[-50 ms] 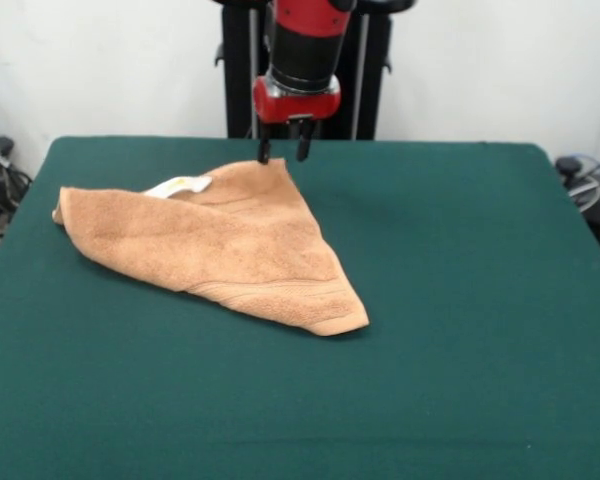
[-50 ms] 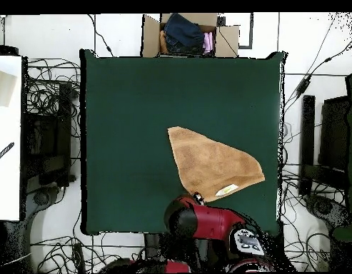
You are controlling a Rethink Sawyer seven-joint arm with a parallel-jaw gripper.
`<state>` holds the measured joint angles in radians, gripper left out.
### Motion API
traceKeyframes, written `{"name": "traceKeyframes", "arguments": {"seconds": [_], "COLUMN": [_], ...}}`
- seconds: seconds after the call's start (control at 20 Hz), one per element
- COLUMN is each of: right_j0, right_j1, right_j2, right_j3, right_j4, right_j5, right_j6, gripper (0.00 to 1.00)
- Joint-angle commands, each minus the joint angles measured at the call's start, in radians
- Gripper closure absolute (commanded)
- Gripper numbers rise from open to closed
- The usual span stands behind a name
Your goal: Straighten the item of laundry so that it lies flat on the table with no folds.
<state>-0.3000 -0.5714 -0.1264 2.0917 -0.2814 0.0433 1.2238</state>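
While the towel [image 1: 220, 245] remains folded into a rough triangle, we judge the task far from done. From the front view, it lies on the green table [image 1: 460, 300], left of the middle, with a white label [image 1: 178, 185] showing near its far edge and one pointed corner reaching toward the camera. We see the gripper [image 1: 283, 153] hanging just above the towel's far corner, its two fingers parted with a gap between them and nothing held; whether the tips touch the cloth we cannot tell.

Looking from overhead, we find the towel [image 2: 210, 165] on the half of the table [image 2: 136, 107] nearer the robot, the label [image 2: 227, 190] close to that edge. The gripper [image 2: 198, 197] sits at the towel's corner nearest the arm. The doubled layer has yet to be opened out and smoothed, so we reckon the unfolding is wholly left to do.
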Motion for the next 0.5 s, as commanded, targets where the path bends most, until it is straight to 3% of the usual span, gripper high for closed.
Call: {"name": "traceKeyframes", "arguments": {"seconds": [0.05,0.5], "right_j0": [-0.03,-0.049], "right_j1": [-0.002,0.003], "right_j2": [0.072,0.067], "right_j3": [-0.076,-0.102], "right_j4": [0.0,-0.041], "right_j5": [0.057,0.06], "right_j6": [0.136,0.099], "gripper": [0.0,0.0]}}
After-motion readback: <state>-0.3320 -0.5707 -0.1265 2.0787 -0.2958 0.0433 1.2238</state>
